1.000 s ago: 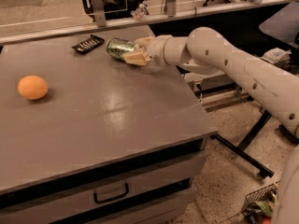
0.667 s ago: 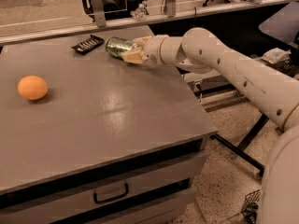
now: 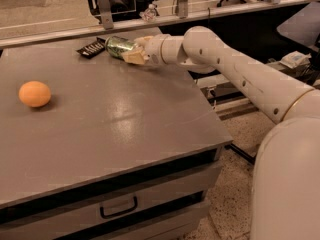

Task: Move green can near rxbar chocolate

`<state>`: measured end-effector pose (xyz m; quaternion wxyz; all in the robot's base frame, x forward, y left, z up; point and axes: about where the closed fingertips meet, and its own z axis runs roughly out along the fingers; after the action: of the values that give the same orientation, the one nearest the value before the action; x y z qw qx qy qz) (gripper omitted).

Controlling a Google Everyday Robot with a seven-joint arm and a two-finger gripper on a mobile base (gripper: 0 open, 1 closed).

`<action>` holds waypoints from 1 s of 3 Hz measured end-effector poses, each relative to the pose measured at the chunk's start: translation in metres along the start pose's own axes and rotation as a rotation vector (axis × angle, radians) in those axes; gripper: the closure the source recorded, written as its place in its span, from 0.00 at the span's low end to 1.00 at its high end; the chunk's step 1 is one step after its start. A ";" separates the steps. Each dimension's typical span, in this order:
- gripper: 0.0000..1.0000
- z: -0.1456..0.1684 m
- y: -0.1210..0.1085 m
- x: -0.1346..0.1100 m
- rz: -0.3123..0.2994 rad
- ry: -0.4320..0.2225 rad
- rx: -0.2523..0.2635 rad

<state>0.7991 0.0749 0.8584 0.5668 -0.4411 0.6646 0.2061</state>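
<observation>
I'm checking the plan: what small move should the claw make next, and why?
Probably open further and leave the green can on the table. The claw is letting go of the can on its side at the far edge, right beside the rxbar chocolate, so little travel seems left.

A grey table (image 3: 125, 134) with a handled drawer (image 3: 150, 204) stands on speckled floor (image 3: 235, 194), a glass partition (image 3: 45, 14) behind.

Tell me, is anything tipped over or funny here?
The green can is sideways, not standing, being let go by the gripper at the far edge of the table, right beside the rxbar chocolate. Nothing looks spilled.
</observation>
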 end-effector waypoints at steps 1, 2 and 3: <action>0.51 0.010 0.001 -0.004 -0.002 -0.003 -0.013; 0.28 0.016 0.003 -0.007 -0.004 -0.005 -0.019; 0.06 0.019 0.004 -0.008 -0.005 -0.003 -0.022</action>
<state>0.8059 0.0944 0.8595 0.5635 -0.4489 0.6600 0.2128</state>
